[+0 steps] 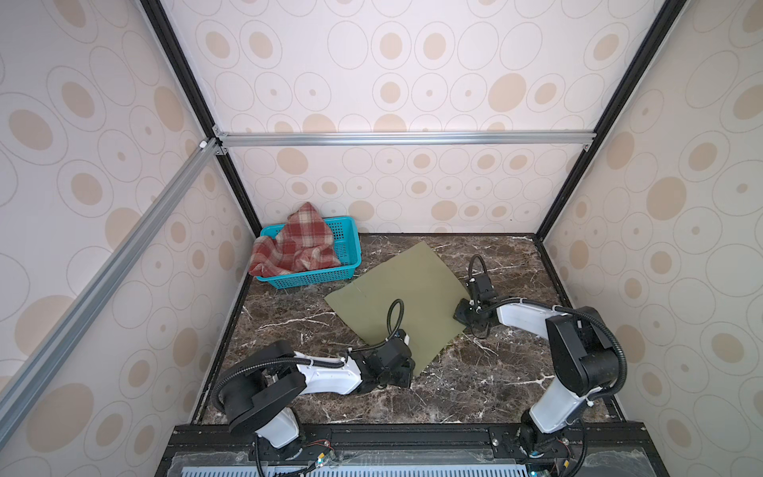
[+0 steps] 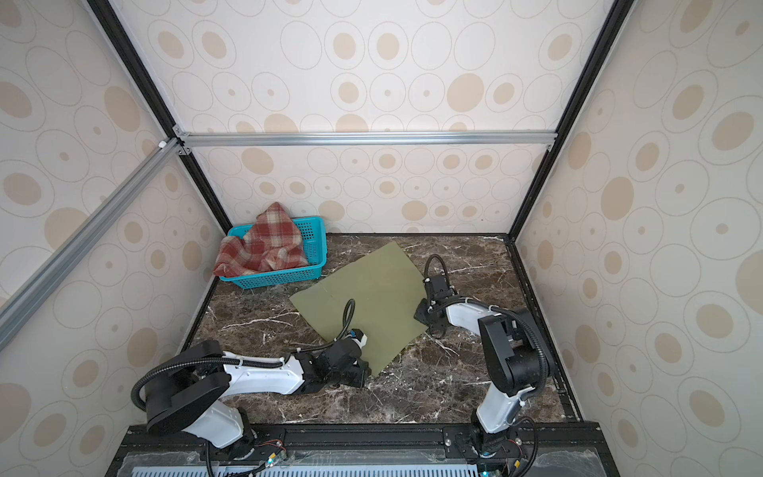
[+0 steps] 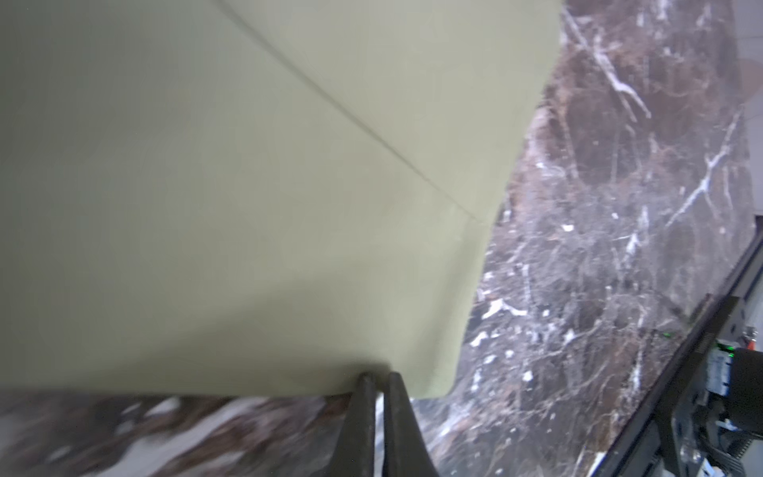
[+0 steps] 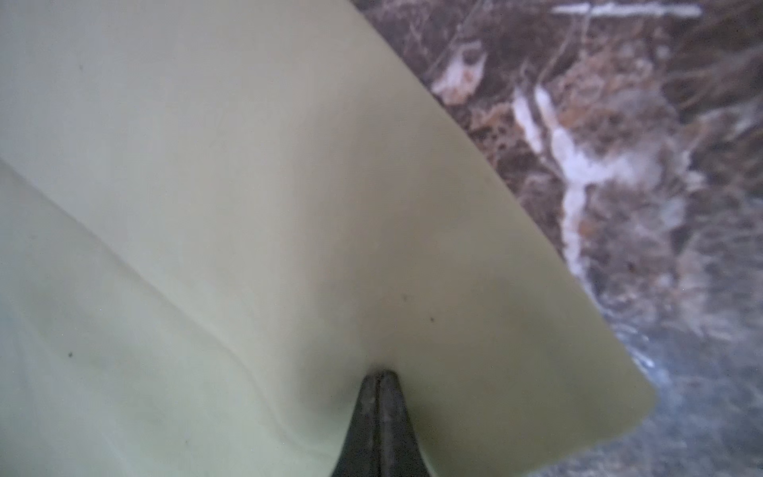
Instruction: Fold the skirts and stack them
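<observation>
Top views show both arms stretched low, left end effector [image 1: 411, 369] and right end effector [image 1: 459, 312] pinching olive skirt [image 1: 396, 285].

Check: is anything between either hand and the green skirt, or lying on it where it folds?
Nothing visible. The left hand and right hand both pinch the edge of the green skirt; nothing lies on it, and the teal basket stands beyond its far-left edge.

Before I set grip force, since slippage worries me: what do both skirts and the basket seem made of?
Olive skirt: smooth matte woven cloth, likely; lies flat, fine seam. Plaid skirt: fuzzy, woolly-looking; soft thick folds. Basket: teal plastic, probably; rigid moulded perforated walls.
</observation>
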